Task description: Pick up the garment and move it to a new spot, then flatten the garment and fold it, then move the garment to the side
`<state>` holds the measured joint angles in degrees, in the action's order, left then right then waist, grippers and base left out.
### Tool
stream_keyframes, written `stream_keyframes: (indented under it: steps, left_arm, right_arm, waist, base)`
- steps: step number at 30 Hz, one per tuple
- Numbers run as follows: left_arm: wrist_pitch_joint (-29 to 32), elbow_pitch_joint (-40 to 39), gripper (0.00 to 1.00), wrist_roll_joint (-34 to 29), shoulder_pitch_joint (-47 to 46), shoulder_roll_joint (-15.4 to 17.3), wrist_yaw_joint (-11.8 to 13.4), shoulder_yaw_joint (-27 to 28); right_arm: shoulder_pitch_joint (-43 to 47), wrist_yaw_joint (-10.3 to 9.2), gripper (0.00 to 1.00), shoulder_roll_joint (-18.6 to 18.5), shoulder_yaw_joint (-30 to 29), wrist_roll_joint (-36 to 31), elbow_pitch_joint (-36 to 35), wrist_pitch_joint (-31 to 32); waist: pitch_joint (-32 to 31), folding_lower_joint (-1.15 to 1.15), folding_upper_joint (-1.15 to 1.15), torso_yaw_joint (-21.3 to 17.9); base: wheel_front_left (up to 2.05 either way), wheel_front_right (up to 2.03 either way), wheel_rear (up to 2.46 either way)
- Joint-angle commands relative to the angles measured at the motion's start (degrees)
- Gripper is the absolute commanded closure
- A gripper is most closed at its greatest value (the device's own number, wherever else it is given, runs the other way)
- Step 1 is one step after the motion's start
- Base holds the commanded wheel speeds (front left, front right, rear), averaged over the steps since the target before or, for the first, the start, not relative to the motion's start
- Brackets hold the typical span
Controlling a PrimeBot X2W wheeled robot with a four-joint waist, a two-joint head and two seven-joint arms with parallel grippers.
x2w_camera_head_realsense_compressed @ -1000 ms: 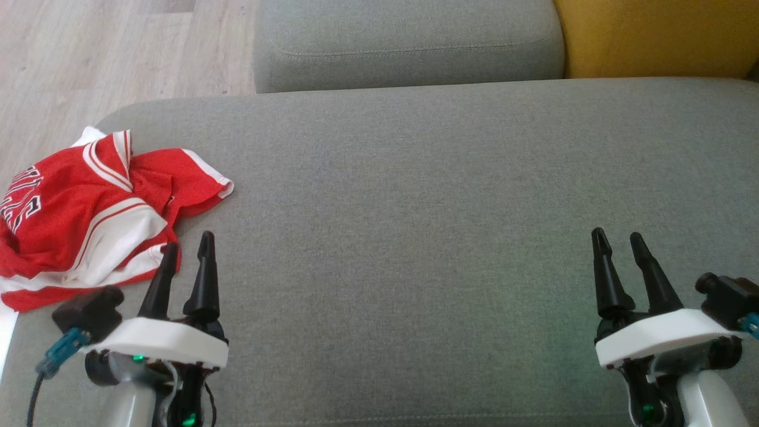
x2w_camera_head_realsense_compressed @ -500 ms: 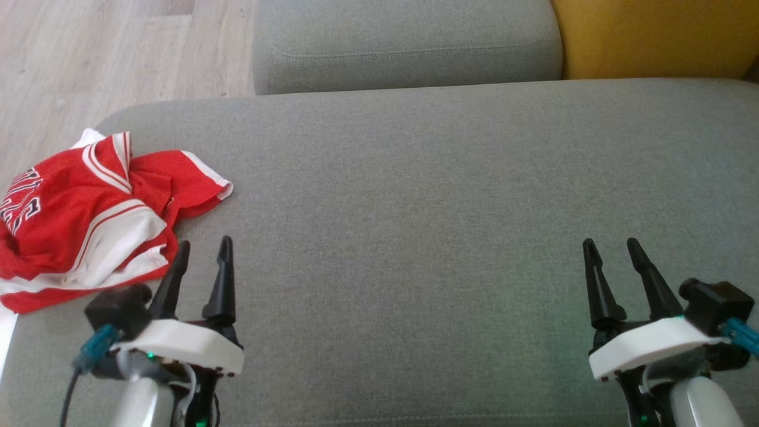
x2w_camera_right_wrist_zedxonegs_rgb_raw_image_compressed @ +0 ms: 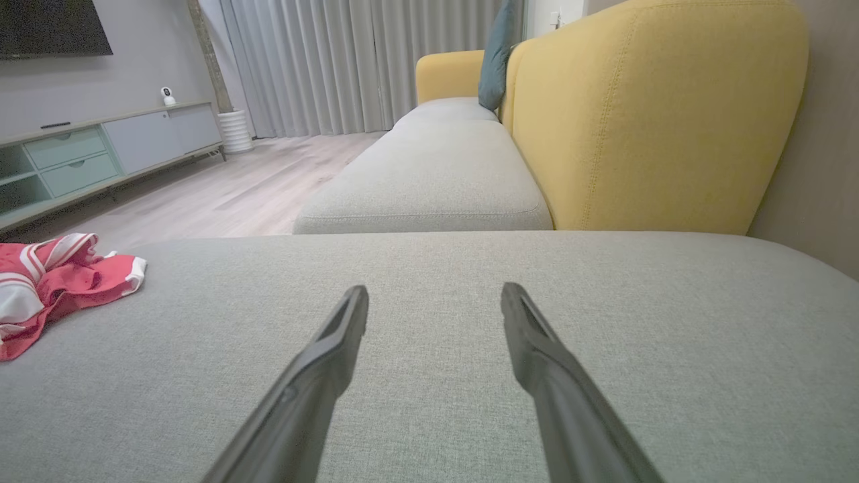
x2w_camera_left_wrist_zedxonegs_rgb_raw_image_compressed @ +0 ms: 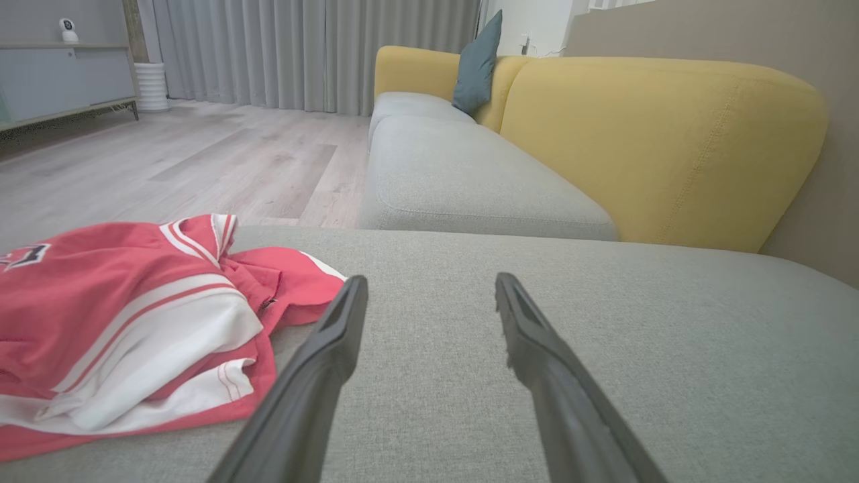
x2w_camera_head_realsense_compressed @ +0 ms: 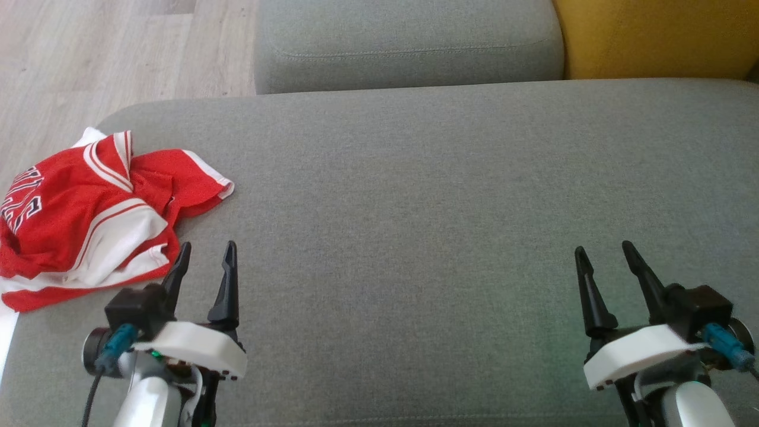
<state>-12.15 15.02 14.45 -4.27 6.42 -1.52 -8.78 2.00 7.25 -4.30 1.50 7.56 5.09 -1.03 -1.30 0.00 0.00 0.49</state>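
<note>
Crumpled red basketball jersey [x2w_camera_head_realsense_compressed: 89,219] with white striped trim lies bunched just left of the spread left gripper [x2w_camera_head_realsense_compressed: 207,244], well apart from the equally spread right gripper [x2w_camera_head_realsense_compressed: 602,247], on a woven grey sofa cushion [x2w_camera_head_realsense_compressed: 415,207].

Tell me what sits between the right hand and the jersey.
Head view: from the right hand, bare grey cushion, then the open left hand close beside the red jersey. Nothing else.

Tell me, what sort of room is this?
Most likely a home living room: a grey and yellow sofa, a low cabinet under a wall screen, and long curtains.
</note>
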Motion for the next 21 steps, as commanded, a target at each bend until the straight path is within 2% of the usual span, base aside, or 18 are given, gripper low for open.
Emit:
stream_keyframes:
  steps: [1,7,21]
  left_arm:
    - [-0.9,-1.6,0.00,-1.9,-3.9,1.2,0.4,1.2]
    - [-1.7,-0.8,0.00,-4.7,-4.2,1.3,1.0,0.9]
    - [-1.5,-0.2,0.00,-3.3,-3.9,1.4,1.7,1.1]
  right_arm:
    - [-1.4,0.23,0.00,-0.1,1.4,-2.0,-2.4,-0.9]
    - [-1.1,0.24,0.00,0.3,1.7,-5.7,-2.8,-1.2]
    - [-0.9,0.24,0.00,1.1,0.5,-3.6,-2.3,-1.5]
  waist:
    - [0.0,0.00,0.00,0.0]
    - [0.1,0.00,0.00,0.1]
    - [0.3,0.00,0.00,0.1]
  base:
    - [0.00,0.00,0.00]
    - [0.00,0.00,0.00]
    - [0.00,0.00,0.00]
